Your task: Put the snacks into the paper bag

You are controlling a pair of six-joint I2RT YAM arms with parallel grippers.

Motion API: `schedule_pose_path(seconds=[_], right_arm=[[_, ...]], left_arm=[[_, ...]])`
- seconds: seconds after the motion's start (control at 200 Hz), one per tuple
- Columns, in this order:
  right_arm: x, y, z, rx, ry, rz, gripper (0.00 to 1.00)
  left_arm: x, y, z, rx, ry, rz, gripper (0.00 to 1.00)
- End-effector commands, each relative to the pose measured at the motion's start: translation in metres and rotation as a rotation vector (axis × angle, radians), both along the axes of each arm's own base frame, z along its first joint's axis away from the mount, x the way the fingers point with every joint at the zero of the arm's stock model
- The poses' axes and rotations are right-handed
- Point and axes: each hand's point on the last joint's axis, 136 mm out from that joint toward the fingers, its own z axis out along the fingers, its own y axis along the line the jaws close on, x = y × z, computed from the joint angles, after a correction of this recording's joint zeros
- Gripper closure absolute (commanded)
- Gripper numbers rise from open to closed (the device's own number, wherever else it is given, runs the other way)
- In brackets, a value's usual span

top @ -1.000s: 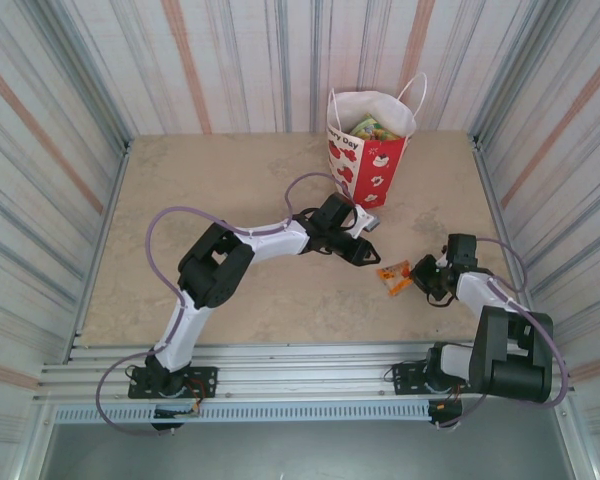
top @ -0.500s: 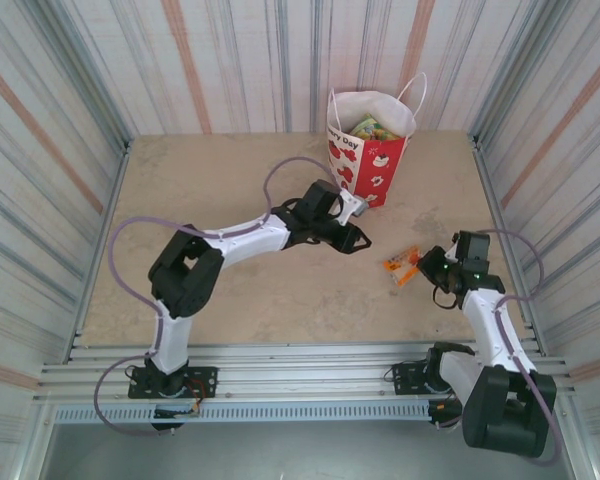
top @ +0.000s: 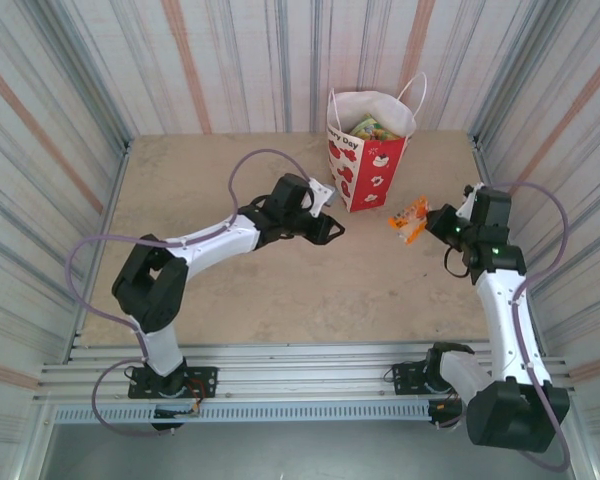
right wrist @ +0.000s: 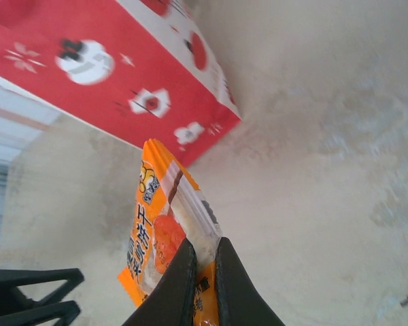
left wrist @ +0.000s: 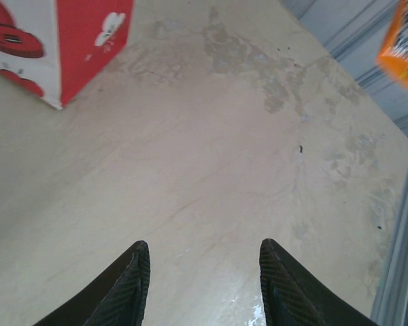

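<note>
Orange glossy foil snack packet is now riding clear of the beige stone-look surface, pinched in the right gripper. It is closing on the red-and-white upright paper bag, hanging just right of it, not yet over the mouth. Left gripper, spread and empty, is backing off leftward. Yellow-green packets are peeking from inside the bag, and their count is unreadable.

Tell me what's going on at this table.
The right gripper is pinching an orange snack packet, held in the air just right of the paper bag. The bag stands upright at the far side of the table with several packets already inside. The left gripper is open and empty, hovering over the table near the bag's base.
</note>
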Motion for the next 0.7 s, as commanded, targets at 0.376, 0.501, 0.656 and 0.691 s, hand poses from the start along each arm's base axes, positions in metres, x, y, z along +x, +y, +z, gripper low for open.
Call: schedule_pose_path(seconds=[0.376,0.501,0.656,0.691], right_arm=[[0.067,0.016,0.124,-0.126,-0.253,0.099,1.0],[0.086,0.016,0.141,-0.142,-0.29,0.103,1.0],[0.111,0.018,0.153,-0.141,-0.316,0.11,1.0],[0.118,0.018,0.154,-0.14,-0.316,0.113,1.0]], left_arm=[[0.034,0.039,0.04,-0.029,-0.112,0.088,0.53],[0.043,0.047,0.048,-0.033,-0.125,0.112,0.53],[0.058,0.055,0.061,-0.046,-0.144,0.131,0.53],[0.062,0.056,0.064,-0.048,-0.149,0.135,0.53]])
